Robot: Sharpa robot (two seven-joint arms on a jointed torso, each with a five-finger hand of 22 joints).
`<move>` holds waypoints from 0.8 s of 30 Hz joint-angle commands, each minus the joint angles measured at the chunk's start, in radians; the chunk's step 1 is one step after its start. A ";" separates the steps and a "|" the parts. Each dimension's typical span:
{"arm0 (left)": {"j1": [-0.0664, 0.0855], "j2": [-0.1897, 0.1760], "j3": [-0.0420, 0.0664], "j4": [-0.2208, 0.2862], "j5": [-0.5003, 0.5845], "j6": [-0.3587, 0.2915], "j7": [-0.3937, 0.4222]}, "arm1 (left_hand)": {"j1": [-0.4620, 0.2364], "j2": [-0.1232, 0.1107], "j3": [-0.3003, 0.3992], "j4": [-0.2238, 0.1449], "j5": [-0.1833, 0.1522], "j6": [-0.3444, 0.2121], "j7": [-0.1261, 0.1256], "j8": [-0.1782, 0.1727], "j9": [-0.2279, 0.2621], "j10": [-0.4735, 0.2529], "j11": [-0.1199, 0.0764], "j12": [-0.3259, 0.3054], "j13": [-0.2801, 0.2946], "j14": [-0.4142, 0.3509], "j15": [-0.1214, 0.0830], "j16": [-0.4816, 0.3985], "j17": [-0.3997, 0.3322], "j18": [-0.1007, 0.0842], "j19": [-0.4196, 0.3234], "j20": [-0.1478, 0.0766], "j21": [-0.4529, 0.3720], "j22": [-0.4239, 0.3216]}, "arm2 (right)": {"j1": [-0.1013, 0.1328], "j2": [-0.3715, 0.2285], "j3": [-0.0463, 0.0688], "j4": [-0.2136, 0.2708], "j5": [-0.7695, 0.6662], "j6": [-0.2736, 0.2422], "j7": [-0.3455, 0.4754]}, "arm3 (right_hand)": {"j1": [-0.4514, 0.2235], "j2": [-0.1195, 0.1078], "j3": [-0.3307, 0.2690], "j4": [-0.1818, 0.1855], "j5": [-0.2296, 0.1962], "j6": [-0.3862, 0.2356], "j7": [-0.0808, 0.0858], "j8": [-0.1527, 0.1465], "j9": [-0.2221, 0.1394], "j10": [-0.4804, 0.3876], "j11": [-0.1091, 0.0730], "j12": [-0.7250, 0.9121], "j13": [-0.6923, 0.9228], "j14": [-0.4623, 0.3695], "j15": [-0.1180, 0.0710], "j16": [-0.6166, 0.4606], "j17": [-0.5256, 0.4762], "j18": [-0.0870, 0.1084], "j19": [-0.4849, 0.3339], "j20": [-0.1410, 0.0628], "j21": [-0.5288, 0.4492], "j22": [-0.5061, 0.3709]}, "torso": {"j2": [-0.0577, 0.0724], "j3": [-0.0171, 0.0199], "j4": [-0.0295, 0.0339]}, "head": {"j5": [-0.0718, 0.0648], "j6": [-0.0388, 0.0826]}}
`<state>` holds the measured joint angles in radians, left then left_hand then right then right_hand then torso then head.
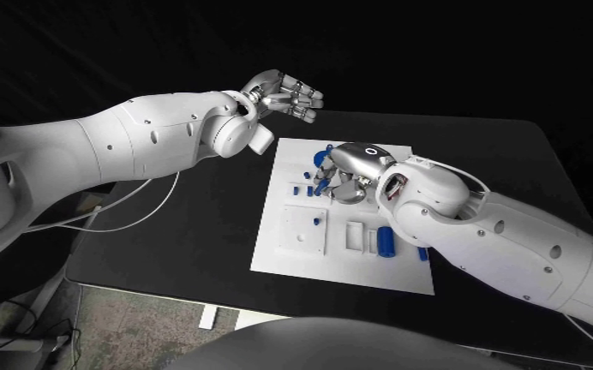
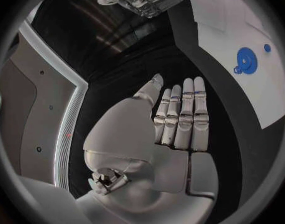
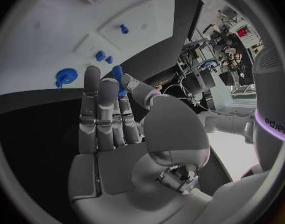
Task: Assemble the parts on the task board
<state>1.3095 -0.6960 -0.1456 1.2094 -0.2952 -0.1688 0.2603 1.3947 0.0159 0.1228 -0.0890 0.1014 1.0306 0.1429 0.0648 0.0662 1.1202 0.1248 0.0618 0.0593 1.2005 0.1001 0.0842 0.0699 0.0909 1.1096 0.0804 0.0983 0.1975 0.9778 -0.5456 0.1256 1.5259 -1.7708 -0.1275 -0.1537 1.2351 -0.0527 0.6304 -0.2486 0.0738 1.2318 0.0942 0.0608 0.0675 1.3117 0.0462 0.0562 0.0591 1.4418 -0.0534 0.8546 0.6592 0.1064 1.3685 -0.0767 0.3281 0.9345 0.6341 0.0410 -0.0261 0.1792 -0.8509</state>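
One blue part [image 3: 118, 79] between right hand [image 3: 114, 129] fingers

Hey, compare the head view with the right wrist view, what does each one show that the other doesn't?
Head view alone: the left hand raised beyond the task board, fingers apart and holding nothing, and a blue cylinder lying in a slot near the right arm. Right wrist view alone: the equipment across the room. Both: the white board, the round blue part and the right hand with a blue part pinched at its fingertips.
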 commanded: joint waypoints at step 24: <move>0.001 0.020 0.001 -0.004 0.007 0.001 0.013 | 0.002 0.003 0.003 0.006 0.004 0.002 0.001 -0.001 -0.001 0.005 0.000 -0.001 -0.001 0.005 -0.001 -0.002 -0.001 -0.011 -0.008 0.000 0.006 0.001 | -0.026 0.101 -0.119 -0.053 -0.083 0.035 0.007 | -0.006 0.018 0.000 -0.015 0.011 0.017 -0.010 0.003 0.006 0.025 -0.015 0.003 0.001 0.002 -0.008 -0.007 0.001 0.019 0.005 -0.003 -0.011 0.008 | 0.000 0.0013 -0.0012 | 0.039 -0.014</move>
<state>1.3095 -0.6777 -0.1456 1.2055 -0.2947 -0.1699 0.2614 1.3947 0.0159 0.1256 -0.0862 0.1013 1.0306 0.1428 0.0648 0.0662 1.1202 0.1248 0.0618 0.0593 1.2005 0.1001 0.0842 0.0699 0.0908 1.1096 0.0804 0.0983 0.1974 0.9531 -0.4463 0.0064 1.4740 -1.8252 -0.1042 -0.1478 1.2255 -0.0458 0.6291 -0.2586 0.0797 1.2344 0.0908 0.0597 0.0681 1.3117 0.0461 0.0522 0.0595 1.4434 -0.0518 0.8546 0.6589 0.1053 1.3685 -0.0765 0.3211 0.9417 0.6340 0.0415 -0.0271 0.2175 -0.8638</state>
